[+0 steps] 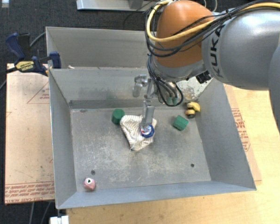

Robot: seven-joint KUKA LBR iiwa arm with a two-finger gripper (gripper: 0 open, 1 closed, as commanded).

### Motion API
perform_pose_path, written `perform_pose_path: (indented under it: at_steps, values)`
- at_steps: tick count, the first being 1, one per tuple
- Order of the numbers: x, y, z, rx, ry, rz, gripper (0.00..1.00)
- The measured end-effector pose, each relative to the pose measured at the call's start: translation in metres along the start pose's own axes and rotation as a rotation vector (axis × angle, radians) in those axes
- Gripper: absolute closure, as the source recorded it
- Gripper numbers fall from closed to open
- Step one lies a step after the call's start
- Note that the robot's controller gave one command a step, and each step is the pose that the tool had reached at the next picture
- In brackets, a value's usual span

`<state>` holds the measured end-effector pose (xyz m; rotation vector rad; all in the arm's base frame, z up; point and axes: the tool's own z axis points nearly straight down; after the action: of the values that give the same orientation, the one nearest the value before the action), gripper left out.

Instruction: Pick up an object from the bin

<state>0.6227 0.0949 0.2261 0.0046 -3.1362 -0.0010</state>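
Observation:
My gripper (148,126) reaches down into the middle of the bin, its fingertips at a crumpled white cloth (136,133). A small blue and white round thing (147,131) sits right at the fingertips on the cloth's right side; whether the fingers hold it is unclear. A green block (117,116) lies just left of the cloth. Another green block (180,122) lies to the right of the gripper, and a small yellow and black thing (192,108) lies beyond it near the right wall.
A small pink and white round thing (89,184) lies in the bin's near left corner. The arm with its orange cover and cables hangs over the bin's back right part.

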Motion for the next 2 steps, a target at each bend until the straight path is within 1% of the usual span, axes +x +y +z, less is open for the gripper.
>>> perform_pose_path:
  at_steps: [1,2]
  values:
    - [-0.001,-0.001,-0.005,-0.001,-0.008,0.003,0.00]
    - [0.010,-0.010,0.101,-0.002,-0.007,0.045,0.00]
